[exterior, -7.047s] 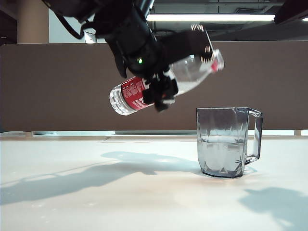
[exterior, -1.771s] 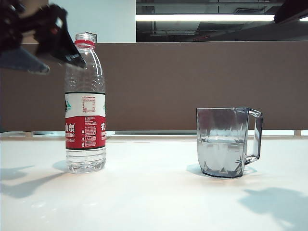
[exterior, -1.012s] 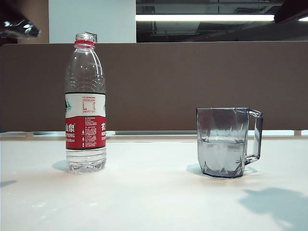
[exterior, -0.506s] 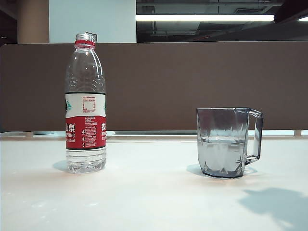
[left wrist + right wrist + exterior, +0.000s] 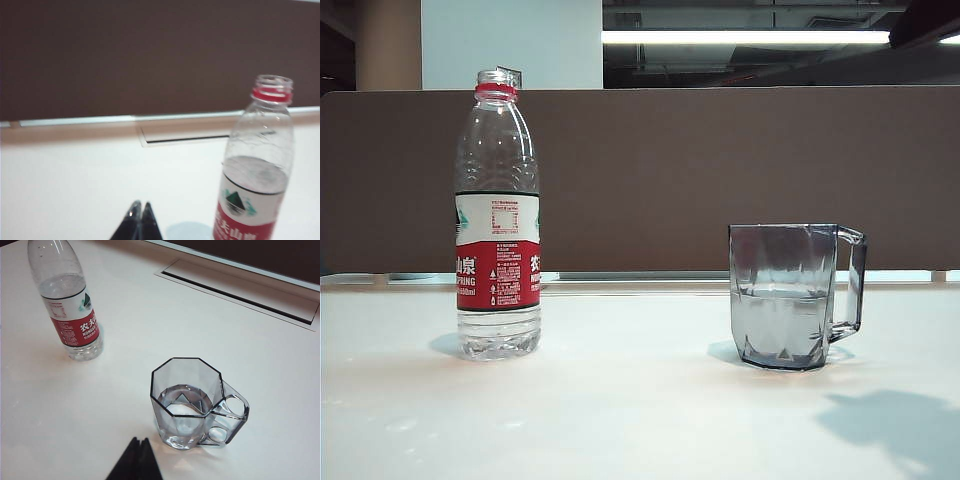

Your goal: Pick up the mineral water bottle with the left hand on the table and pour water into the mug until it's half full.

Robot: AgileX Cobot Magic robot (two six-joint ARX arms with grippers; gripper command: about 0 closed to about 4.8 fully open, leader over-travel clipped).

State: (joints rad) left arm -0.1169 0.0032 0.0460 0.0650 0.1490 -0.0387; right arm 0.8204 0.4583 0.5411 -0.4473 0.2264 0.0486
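The bottle (image 5: 498, 215) stands upright and uncapped on the white surface (image 5: 640, 400), well apart from the mug (image 5: 790, 295), which sits to its right in the exterior view with its handle turned away from the bottle. Seven seconds ago the left tool held that bottle tipped over the mug; under two seconds ago it was already set down with the tool beside its neck, and a second ago only a dark corner of the arm showed at the top left. Now nothing of the left arm appears in the exterior view at all.

The left tool (image 5: 139, 220) shows its two tips pressed together, empty, with the bottle off to one side of it and not touched. The right tool (image 5: 139, 457) hangs well above the table, looking down on the mug, its tips likewise pressed together and holding nothing.

Water (image 5: 184, 402) in the mug reads at roughly the middle of its height from the side, though the thick base makes this a judgement. The bottle is still about half full. So the pour looks finished, the bottle returned, and the left arm's retreat is probably the last of the work
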